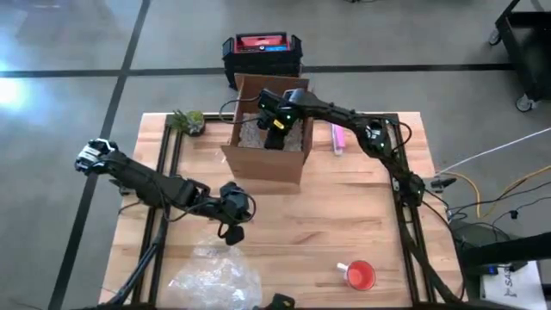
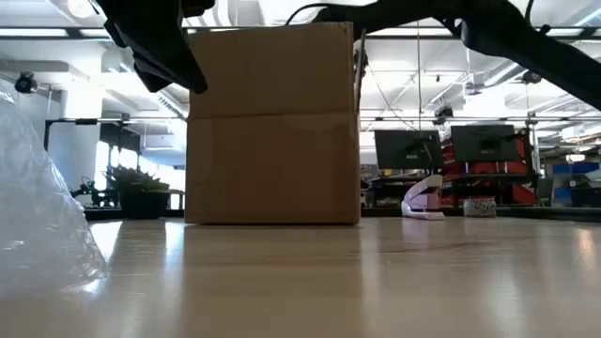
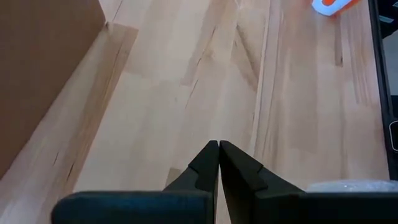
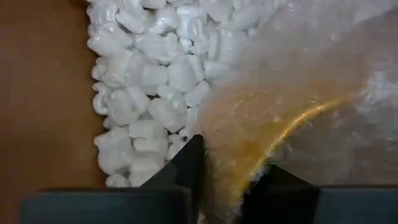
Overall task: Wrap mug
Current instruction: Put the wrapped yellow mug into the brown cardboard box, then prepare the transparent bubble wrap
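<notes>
Inside box (image 1: 269,145), right gripper (image 1: 274,129) gripping bubble-wrapped bundle (image 4: 298,118)

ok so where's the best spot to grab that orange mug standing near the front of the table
The orange mug seems to stand upright on the table, its white handle toward the left arm's side. Probably best to come straight down and pinch across the body or rim wall, clear of the handle. The shut left gripper is nearest; the right gripper is inside the cardboard box.

The table held one cardboard box (image 1: 267,142) of packing peanuts (image 4: 149,81), one loose bubble wrap sheet (image 1: 213,275), one orange mug (image 1: 359,275), one small plant (image 1: 188,120) and two arms.
</notes>
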Robot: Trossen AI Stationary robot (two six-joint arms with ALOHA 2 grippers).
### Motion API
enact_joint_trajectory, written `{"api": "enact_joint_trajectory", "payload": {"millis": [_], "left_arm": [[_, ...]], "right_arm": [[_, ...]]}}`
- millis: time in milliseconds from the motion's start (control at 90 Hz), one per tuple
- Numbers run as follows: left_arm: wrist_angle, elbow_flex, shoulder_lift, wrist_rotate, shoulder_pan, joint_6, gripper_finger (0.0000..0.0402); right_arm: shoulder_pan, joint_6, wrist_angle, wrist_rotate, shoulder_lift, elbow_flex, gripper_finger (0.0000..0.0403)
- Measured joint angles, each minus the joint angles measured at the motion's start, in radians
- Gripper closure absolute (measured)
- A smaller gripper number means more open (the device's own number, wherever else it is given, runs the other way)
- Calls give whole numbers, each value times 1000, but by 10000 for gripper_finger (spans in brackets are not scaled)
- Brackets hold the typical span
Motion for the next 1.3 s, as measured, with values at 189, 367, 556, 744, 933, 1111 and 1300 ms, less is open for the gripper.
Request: {"api": "enact_joint_trajectory", "payload": {"millis": [189,367,556,744,933,1111,1300], "left_arm": [[4,0,0,0,0,0,402],[20,0,0,0,0,17,402],[37,0,0,0,0,30,402],[34,-2,0,15,-3,5,402],[-64,-3,0,142,-50,-83,402],[-106,-3,0,167,-183,-186,402],[-68,-9,0,161,-343,-359,402]], "right_arm": [[3,-13,-2,0,-8,5,248],[-2,-20,-6,9,-118,11,181],[2,-26,-14,26,-278,12,147],[25,-26,-52,34,-454,12,141],[111,-26,-142,-14,-565,11,153],[242,-18,-310,-26,-619,8,171],[451,71,-373,-29,-625,-2,186]]}}
